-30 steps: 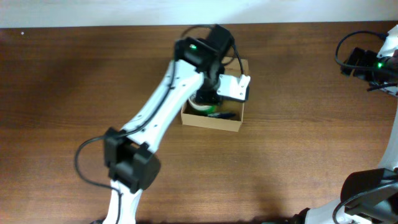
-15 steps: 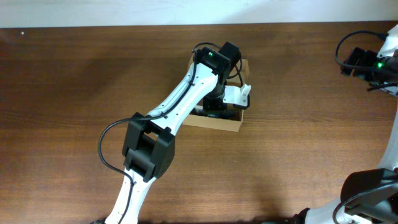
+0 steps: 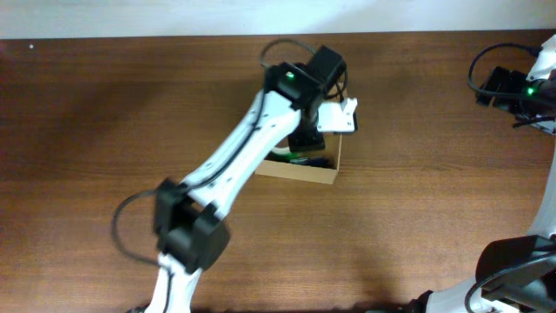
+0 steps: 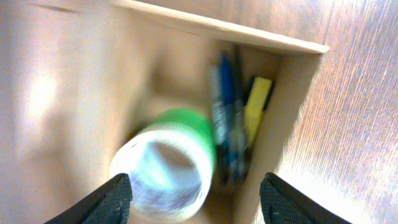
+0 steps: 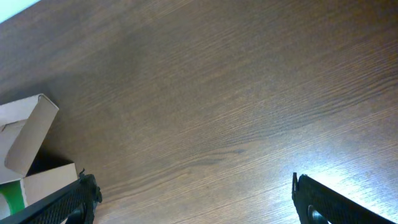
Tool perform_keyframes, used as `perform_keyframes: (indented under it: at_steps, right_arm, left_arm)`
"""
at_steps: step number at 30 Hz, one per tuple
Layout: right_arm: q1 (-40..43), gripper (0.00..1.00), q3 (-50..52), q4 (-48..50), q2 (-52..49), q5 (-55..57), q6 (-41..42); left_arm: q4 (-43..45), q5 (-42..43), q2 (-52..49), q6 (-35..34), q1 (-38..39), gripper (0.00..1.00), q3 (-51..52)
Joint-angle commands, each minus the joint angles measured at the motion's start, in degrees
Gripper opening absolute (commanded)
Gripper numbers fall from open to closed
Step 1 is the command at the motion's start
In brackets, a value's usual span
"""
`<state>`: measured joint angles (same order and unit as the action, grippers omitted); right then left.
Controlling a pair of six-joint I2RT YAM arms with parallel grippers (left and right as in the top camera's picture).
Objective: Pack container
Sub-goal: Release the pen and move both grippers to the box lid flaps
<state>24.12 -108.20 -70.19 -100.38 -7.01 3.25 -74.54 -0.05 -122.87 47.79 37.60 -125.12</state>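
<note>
The container [image 3: 300,170], a tan cardboard box with its flap lid [image 5: 28,140] up, sits mid-table. My left gripper [image 3: 306,137] hovers over its open top. In the left wrist view the left gripper [image 4: 199,202] is open, and its fingers [image 4: 115,200] stand clear on either side of a green tape roll [image 4: 171,163] lying inside the container [image 4: 292,118]. Beside the roll lie dark pens [image 4: 225,118] and a yellow marker [image 4: 256,107]. My right gripper [image 5: 196,205] is open over bare wood at the far right [image 3: 491,84], holding nothing.
The brown wooden table [image 3: 417,217] spreads all around the container. My left arm's white links [image 3: 234,165] slant from the near edge up to the box. The right arm's base [image 3: 512,261] stands at the near right corner.
My left gripper's jaws have gone from shut to open above the container, with the tape roll now lying free between them. The left arm shifted slightly. The right arm is still.
</note>
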Motion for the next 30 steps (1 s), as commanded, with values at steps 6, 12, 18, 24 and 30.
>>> perform_keyframes:
  at_steps: [6, 12, 18, 24, 30]
  right_arm:
    - [-0.2, 0.99, 0.0, 7.5, -0.4, -4.7, 0.7]
    - [-0.2, 0.99, 0.0, 9.6, -0.4, -16.5, 0.7]
    - [-1.3, 0.26, 0.5, 6.4, -0.5, -19.3, 1.8]
    - [-6.5, 0.04, 7.3, 6.5, -2.8, -19.3, 3.3]
    - [-11.0, 0.04, 11.2, 8.0, -10.7, -22.5, 4.6]
  left_arm:
    - [1.5, -6.9, 21.8, -6.1, -7.0, 0.57, -0.5]
    - [5.9, -6.2, 23.8, -17.0, -25.1, 0.31, 0.4]
    - [8.6, 7.6, 20.6, -24.6, -40.7, 0.07, 9.0]
    - [11.5, 21.7, 14.8, -28.8, -45.6, 0.02, 19.8]
    - [14.3, 40.3, 5.9, -29.5, -44.6, 0.02, 23.0]
